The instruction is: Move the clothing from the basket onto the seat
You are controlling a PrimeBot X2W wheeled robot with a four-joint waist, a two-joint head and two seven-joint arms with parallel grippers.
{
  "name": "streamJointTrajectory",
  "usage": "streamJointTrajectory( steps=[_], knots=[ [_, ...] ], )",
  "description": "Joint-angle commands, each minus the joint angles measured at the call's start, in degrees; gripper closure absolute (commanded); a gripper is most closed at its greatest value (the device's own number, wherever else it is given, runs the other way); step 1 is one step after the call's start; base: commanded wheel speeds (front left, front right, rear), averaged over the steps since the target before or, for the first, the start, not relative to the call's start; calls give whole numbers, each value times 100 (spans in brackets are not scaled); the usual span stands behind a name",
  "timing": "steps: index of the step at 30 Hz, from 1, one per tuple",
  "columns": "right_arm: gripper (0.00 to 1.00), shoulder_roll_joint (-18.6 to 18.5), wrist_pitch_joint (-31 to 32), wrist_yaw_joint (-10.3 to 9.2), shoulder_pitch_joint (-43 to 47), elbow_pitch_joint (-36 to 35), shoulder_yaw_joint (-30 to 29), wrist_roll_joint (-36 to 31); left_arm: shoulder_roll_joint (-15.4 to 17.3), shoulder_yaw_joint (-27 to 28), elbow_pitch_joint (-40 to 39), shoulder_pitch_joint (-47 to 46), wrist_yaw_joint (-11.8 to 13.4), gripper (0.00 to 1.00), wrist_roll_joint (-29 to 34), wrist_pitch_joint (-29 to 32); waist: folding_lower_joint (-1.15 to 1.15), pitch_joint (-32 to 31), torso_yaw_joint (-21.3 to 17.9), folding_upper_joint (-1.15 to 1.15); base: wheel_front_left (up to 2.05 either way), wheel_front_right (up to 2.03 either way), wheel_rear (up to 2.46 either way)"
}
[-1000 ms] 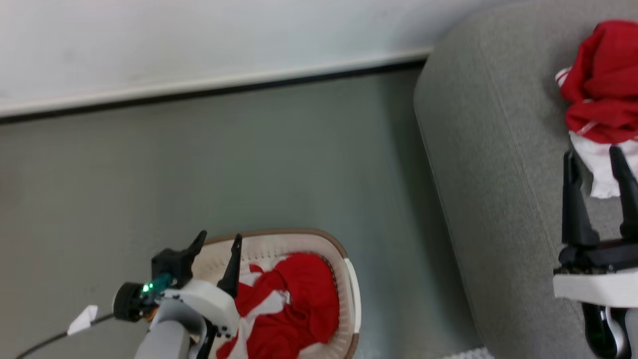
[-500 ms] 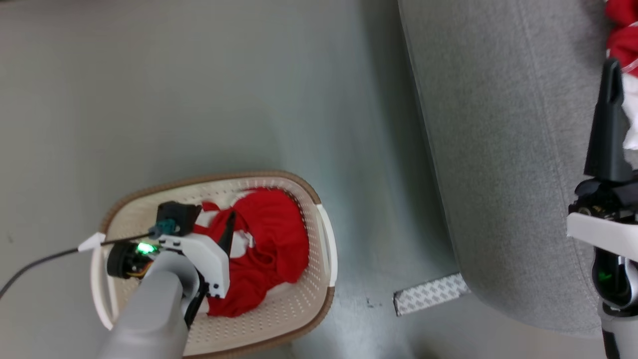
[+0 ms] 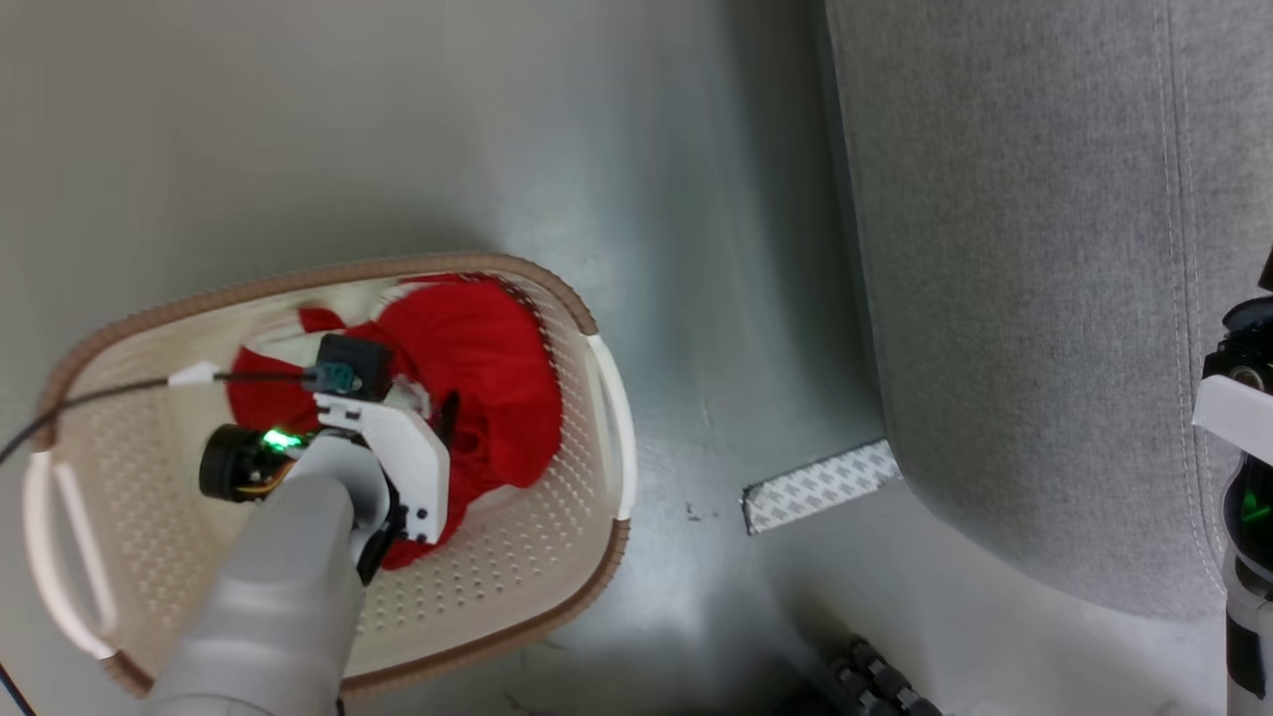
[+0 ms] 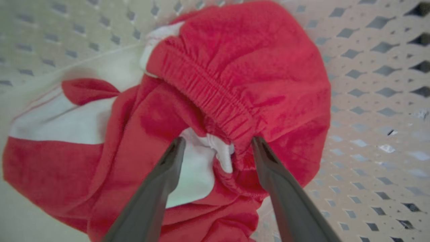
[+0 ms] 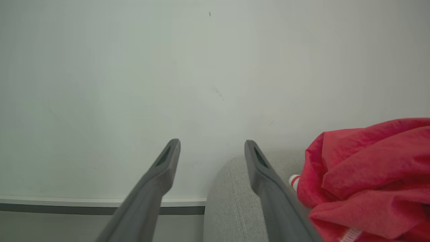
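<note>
1 basket [image 3: 517,567]: red clothing [image 3: 477,368] inside | left gripper [image 4: 216,143] apart | right gripper [image 5: 212,144] apart

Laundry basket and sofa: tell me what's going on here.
The robot is emptying the laundry basket onto the grey sofa. Its left hand is down in the basket, open, fingers straddling the elastic waistband of a bunched red-and-white garment, not closed on it. Its right hand is open by the sofa, beside a red garment lying there.
</note>
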State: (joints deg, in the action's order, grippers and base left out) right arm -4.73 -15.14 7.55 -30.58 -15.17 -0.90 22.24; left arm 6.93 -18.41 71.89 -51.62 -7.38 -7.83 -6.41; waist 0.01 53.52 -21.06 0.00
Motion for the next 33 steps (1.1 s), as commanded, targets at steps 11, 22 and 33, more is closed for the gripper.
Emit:
streamJointTrajectory(
  steps=[11, 22, 33],
  knots=[
    [0, 160, 0, -13, 139, -159, 9, -36, 190, -211, 165, -327, 197, 0, -70, 822, -1, 329, -289, 0, 0, 0, 0],
    [0, 186, 0, -13, 174, -175, 45, -79, 270, -406, 191, -481, 150, 100, -55, 1295, -1, 348, -275, 0, 0, 0, 0],
    [0, 190, 0, -13, -128, -12, 193, -25, 383, -401, 192, -441, 71, 100, -254, 834, -1, 96, -375, 0, 0, 0, 0]
  ],
)
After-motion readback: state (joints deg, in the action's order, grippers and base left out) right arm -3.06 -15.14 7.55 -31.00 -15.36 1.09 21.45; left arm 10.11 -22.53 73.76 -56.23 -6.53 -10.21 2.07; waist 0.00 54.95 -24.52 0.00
